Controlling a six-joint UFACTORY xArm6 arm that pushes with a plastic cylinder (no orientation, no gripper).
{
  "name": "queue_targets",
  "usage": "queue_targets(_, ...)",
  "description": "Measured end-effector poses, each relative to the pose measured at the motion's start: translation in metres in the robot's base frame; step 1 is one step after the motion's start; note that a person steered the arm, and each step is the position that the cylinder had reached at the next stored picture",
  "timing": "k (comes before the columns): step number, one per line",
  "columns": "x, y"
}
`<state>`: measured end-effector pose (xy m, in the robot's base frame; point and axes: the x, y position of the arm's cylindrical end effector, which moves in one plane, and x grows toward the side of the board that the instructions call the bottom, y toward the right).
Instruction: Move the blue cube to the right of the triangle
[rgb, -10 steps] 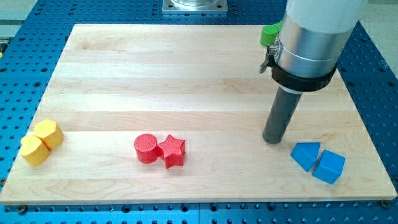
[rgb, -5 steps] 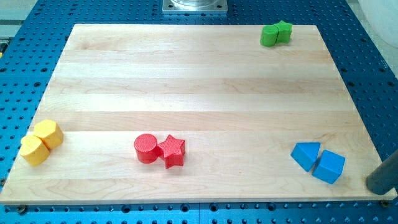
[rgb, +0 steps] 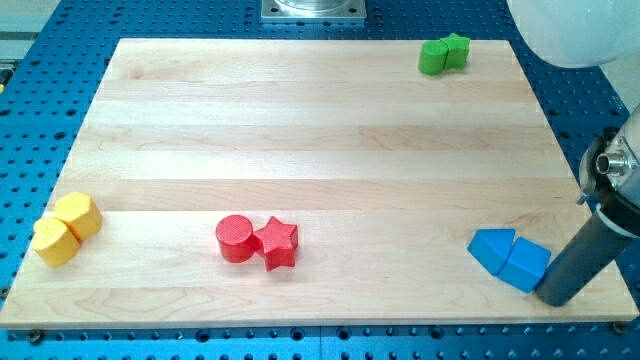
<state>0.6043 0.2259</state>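
Note:
The blue cube (rgb: 524, 265) lies near the board's lower right corner, touching the right side of the blue triangle (rgb: 491, 248). My dark rod comes down from the view's right, and my tip (rgb: 556, 297) rests on the board against the cube's lower right side.
A red cylinder (rgb: 235, 238) and a red star (rgb: 277, 242) sit together at the lower middle. Two yellow blocks (rgb: 67, 228) lie at the lower left edge. Two green blocks (rgb: 444, 53) sit at the top right. The wooden board (rgb: 320, 130) lies on a blue perforated table.
My tip went from beside the triangle off to the board's right edge, then came back in against the blue cube's lower right. The cube has shifted slightly left.

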Motion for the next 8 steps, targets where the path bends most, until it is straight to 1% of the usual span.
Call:
queue_targets(2,0.001,-0.008)
queue_targets(3,-0.004,-0.060)
queue_targets(4,-0.015,-0.091)
queue_targets(5,-0.030,-0.102)
queue_targets(6,-0.041,-0.056)
queue_targets(7,-0.052,-0.025)
queue_targets(8,-0.055,-0.015)
